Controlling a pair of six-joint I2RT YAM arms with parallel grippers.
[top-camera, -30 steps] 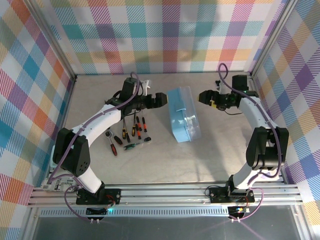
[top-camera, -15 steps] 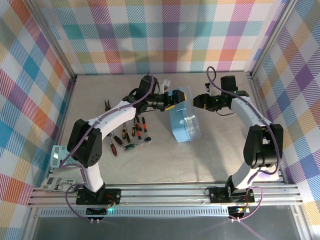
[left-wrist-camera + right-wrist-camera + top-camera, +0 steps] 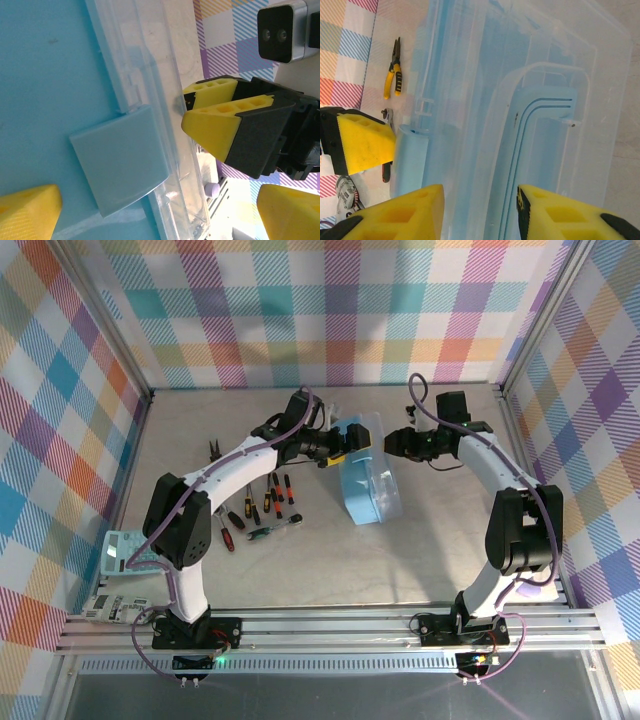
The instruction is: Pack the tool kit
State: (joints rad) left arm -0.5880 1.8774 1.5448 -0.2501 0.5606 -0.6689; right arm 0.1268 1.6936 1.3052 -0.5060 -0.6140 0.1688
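Tool box [image 3: 366, 480]: translucent lt-blue, lid shut, standing on its long side at middle of table [image 3: 430, 550], long axis running far-to-near. Blue handle [image 3: 547, 97] folded flat on lid. Blue latch [image 3: 120, 157] on side facing up, lying against lid edge.

Left gripper [image 3: 159, 197]: fully open, nothing held. Positioned at far-left part of box, beside latch. Yellow fingers [image 3: 30, 212] set well apart, one over box surface, the other out past clear rim. Contact w/ box: cannot tell.

Right gripper [image 3: 480, 194]: partly open, moderate gap, nothing seen btwn its yellow pads. Positioned at far-right side of box, tips pointing across lid toward left gripper. In left wrist view, tips just beside clear rim; touching or not, cannot tell.

Loose tools, all outside box, on table to its left:
- screwdrivers [image 3: 267, 502]: red/yellow/black handles, clustered near left arm;
- ratchet wrench [image 3: 272, 531]: at near edge of cluster;
- pliers [image 3: 393, 72]: yellow-handled, apart from the rest, farther left.
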